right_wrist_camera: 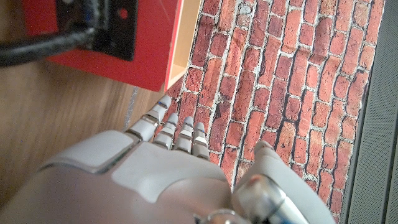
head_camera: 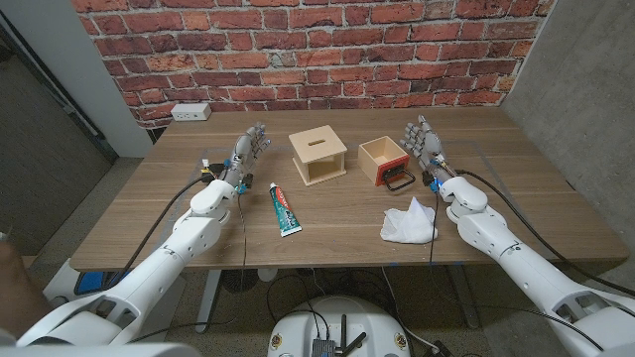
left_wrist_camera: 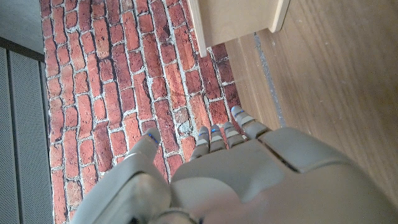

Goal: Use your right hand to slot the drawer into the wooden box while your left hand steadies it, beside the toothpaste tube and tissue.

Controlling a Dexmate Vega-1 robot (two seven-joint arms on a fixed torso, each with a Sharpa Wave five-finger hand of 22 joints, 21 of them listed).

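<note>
The drawer (head_camera: pixel 385 162), a small wooden tray with a red front and a black handle, sits on the wooden table (head_camera: pixel 337 218) out of the wooden box (head_camera: pixel 317 157), which stands apart from it nearer the middle, slot on top. The right hand (head_camera: pixel 425 146) stands just beside the drawer on its outer side, fingers straight and spread, holding nothing; I can't quite tell whether it grazes the drawer's wall. The left hand (head_camera: pixel 248 151) is likewise empty and spread, well clear of the box. The toothpaste tube (head_camera: pixel 286 209) lies nearer the front edge, the crumpled white tissue (head_camera: pixel 408 223) below the drawer. A white power strip (head_camera: pixel 190 112) lies at the brick wall (head_camera: pixel 298 50).
</note>
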